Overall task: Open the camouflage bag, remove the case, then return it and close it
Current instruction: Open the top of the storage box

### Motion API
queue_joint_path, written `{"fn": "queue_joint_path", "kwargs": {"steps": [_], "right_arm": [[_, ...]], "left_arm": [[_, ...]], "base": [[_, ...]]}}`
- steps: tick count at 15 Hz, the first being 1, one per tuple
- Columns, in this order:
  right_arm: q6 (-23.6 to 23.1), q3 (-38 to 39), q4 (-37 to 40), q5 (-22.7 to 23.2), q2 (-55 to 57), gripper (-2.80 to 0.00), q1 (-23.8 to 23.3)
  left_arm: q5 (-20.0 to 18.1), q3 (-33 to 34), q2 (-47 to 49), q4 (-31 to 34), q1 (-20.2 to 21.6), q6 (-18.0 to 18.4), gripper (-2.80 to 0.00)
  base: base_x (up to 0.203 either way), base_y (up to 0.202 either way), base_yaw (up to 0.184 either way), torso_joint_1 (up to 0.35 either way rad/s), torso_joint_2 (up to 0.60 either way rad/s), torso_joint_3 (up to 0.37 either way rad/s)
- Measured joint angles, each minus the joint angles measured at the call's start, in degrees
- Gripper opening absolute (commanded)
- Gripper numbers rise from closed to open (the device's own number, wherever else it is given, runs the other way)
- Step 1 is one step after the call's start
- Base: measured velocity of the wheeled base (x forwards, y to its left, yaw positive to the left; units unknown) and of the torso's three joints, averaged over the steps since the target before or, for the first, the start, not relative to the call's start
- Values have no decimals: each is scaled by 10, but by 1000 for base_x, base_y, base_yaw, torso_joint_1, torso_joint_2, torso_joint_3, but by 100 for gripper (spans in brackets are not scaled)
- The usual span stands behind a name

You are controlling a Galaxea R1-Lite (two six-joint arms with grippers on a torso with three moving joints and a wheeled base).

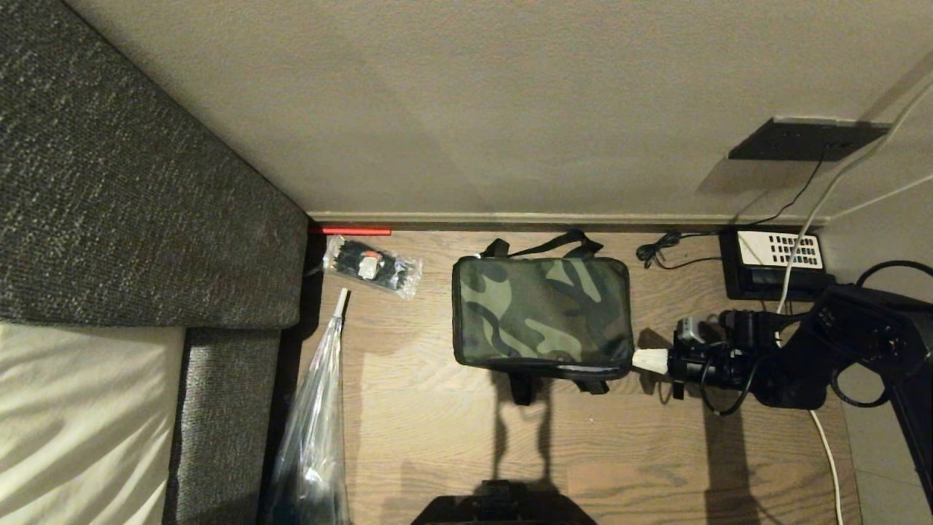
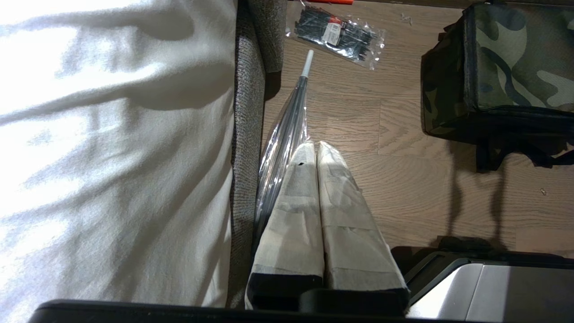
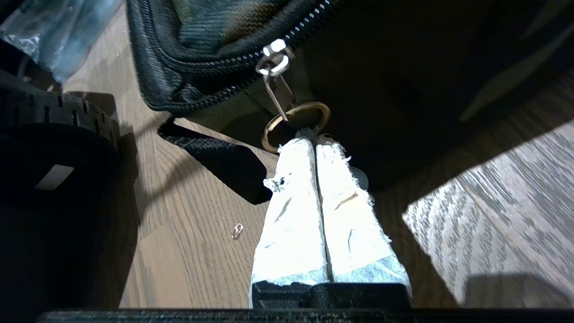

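the camouflage bag (image 1: pixel 541 315) sits zipped on the floor (image 1: pixel 437 437) mid-view, and at its 3 o'clock side the right gripper (image 3: pixel 314 142) has pinched its fingertips onto the zipper's ring (image 3: pixel 297 121), evidently to drag it open, while the left gripper (image 2: pixel 316 148) idles closed and empty.

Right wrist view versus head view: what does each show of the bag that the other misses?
Only the right wrist view shows the silver zipper slider and its brass pull ring, with the right pincer shut on the ring. Only the head view shows the whole zipped green-brown-black camouflage fabric bag, the black phone with white keypad and the clear packet of black ties. Both show the wooden floor.
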Motion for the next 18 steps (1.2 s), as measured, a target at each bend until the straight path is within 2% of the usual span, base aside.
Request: {"fn": "queue_joint_path", "kwargs": {"steps": [7,8,11,18], "right_arm": [[-1,10,1,-19,-15,-280,-9],[-1,13,1,-23,-16,0,-9],[1,17,1,-37,-17,0,-8],[2,11,-1,-33,-15,0,3]], "left_arm": [[0,0,0,0,0,0,-280],[0,0,0,0,0,0,-280],[0,0,0,0,0,0,-280],[0,0,0,0,0,0,-280]], "base": [[0,0,0,0,0,0],[0,0,0,0,0,0],[0,0,0,0,0,0],[0,0,0,0,0,0]]}}
